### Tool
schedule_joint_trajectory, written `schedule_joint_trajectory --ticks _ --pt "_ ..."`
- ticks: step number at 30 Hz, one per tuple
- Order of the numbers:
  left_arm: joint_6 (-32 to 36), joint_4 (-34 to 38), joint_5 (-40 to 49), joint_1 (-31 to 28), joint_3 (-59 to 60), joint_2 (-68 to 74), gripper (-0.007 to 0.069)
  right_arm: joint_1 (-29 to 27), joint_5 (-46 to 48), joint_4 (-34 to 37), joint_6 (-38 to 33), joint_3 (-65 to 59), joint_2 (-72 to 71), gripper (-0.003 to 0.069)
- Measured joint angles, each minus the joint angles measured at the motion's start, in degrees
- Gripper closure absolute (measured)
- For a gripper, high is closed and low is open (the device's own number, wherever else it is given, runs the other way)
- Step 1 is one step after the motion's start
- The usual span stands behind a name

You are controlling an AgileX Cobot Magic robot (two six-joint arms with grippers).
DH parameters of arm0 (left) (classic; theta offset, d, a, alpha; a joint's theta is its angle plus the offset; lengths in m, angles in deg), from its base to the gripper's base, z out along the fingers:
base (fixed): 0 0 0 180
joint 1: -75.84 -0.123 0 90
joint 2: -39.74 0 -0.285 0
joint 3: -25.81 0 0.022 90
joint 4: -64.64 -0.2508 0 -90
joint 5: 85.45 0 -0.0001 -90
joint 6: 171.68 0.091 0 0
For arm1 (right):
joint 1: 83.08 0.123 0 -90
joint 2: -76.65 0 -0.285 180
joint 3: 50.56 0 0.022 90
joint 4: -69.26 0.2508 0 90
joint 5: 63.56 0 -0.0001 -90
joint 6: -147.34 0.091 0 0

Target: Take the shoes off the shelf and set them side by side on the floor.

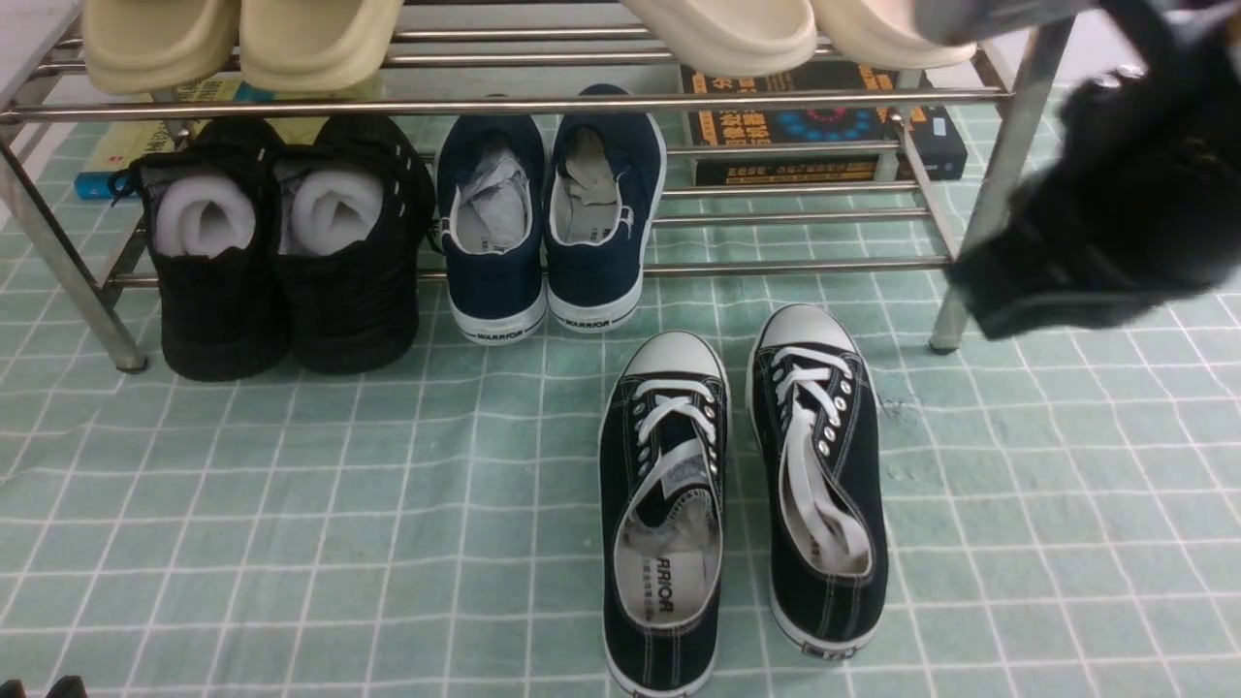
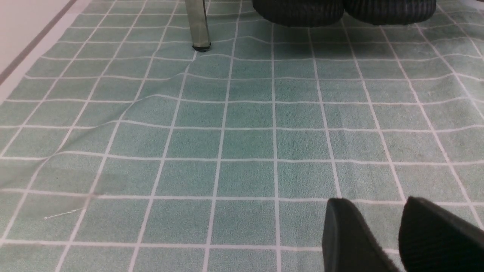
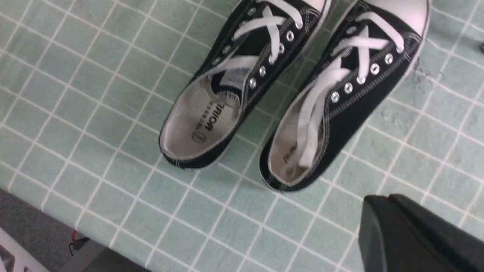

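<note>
My left jaws stand a little apart, gripping nothing, low over the floor point(image 2: 227, 151). My right jaws are blurred and partly out of shot, but they are shut. The shoes point(image 1: 669, 582) sit side by side on the floor, toes toward the shelf point(image 1: 504, 105).

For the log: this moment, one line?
shoes: side by side on floor, off shelf | left gripper: open, empty | right gripper: aloft, shut

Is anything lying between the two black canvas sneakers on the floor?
Nothing: only a narrow strip of green grid cloth separates the left sneaker from the right sneaker. The front and right wrist views both show it.
</note>
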Motion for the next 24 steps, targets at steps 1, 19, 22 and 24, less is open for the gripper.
schedule_joint_trajectory --ticks 1,19,22,24 --pt "0.0 0.0 0.0 0.0 0.0 0.0 0.0383 0.0 -0.33 -0.19 0.0 -2.87 -2.44 0.0673" --pt "0.0 0.0 0.0 0.0 0.0 0.0 0.0383 0.0 -54.28 -1.44 -0.06 -54.22 -27.79 0.0664" --pt "0.0 0.0 0.0 0.0 0.0 0.0 0.0383 0.0 -54.5 -1.35 -0.06 -55.5 -27.79 0.0661" --pt "0.0 0.0 0.0 0.0 0.0 0.0 0.0383 0.0 -55.1 -1.35 0.0 -55.6 -27.85 0.0659"
